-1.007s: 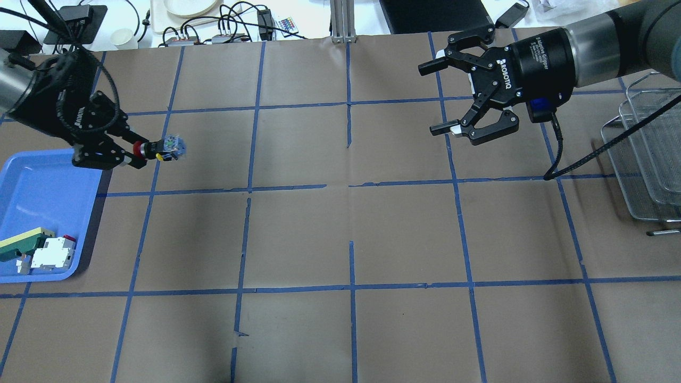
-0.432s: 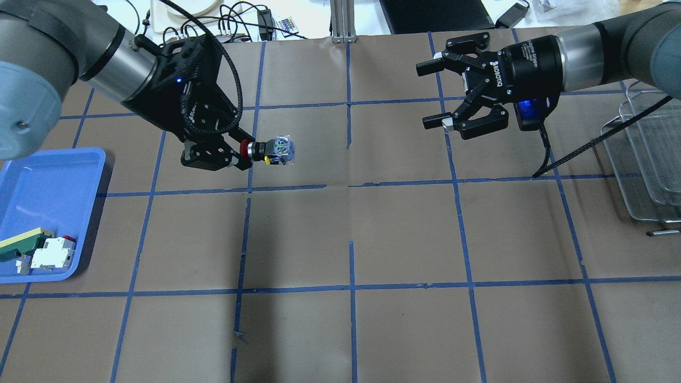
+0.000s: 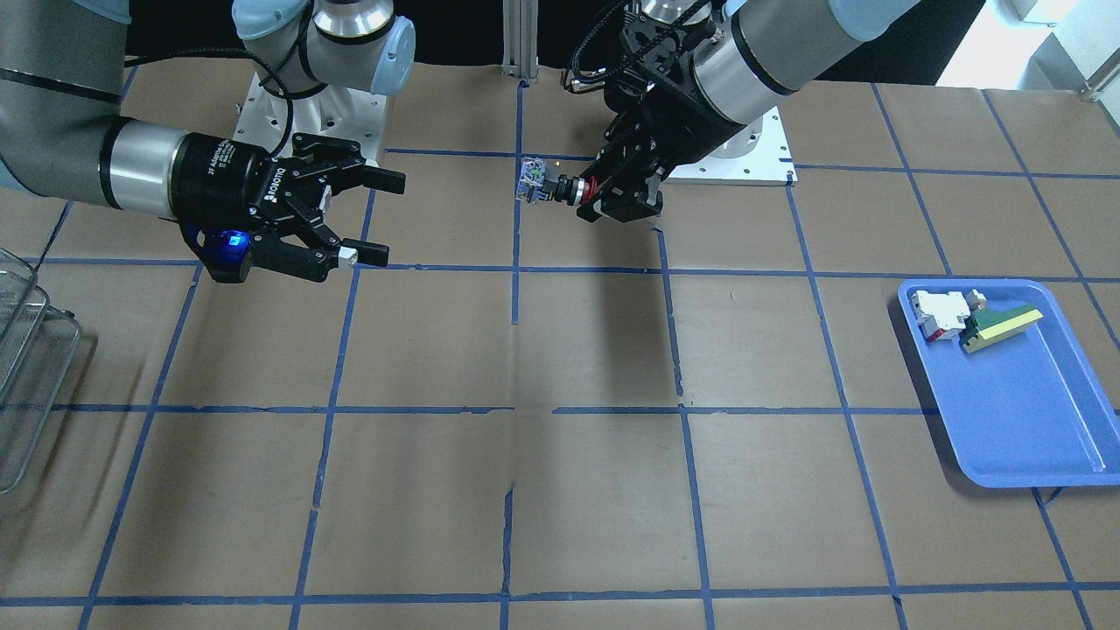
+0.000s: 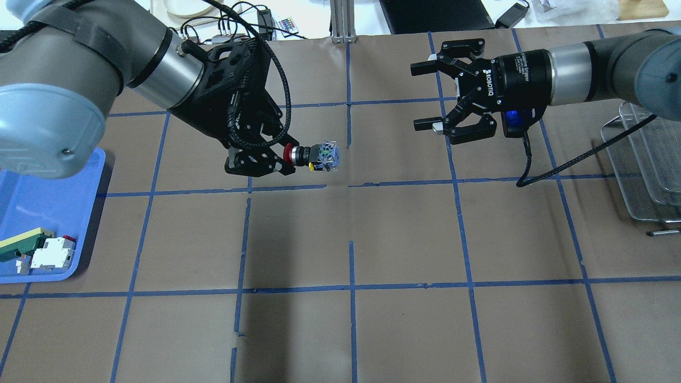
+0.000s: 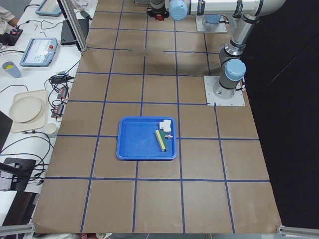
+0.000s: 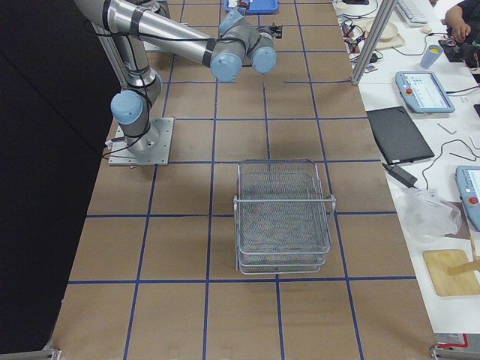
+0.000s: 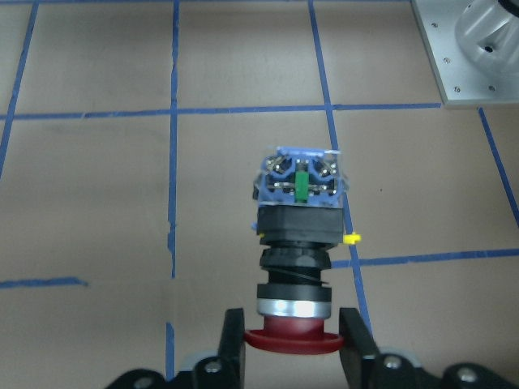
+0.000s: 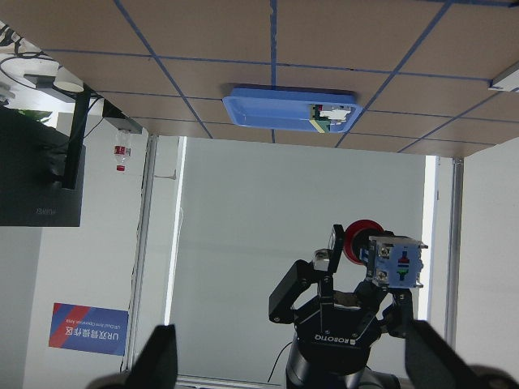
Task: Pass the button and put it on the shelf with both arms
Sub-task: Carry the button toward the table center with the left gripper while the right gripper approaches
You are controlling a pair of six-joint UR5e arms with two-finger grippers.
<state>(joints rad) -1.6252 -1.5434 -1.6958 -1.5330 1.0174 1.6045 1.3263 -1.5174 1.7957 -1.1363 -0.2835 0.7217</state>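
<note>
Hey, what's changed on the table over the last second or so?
The left gripper, shut on the button by its red head, carried it from beside the blue tray toward the table's middle. The right gripper drifted slightly toward it, jaws open. Nothing was let go or newly grasped. The shelf, the white-and-red block and the green-and-yellow wedge stayed put.

Reads "ROBOTIQ" in white capitals on the black body of the right end effector [image 4: 420, 97] from overhead, and again from the front [image 3: 385, 219]. Shows a finer white line on the black cuff [image 4: 524, 69] behind it, beginning "2F", seemingly "Adaptive Gripper", too small to confirm. Repeats "ROBOTIQ" on the left end effector [image 8: 358, 247] in the right wrist view. Spells "UR", then characters too small to read, on a blue-and-red sign [image 8: 85, 328] there.
</note>
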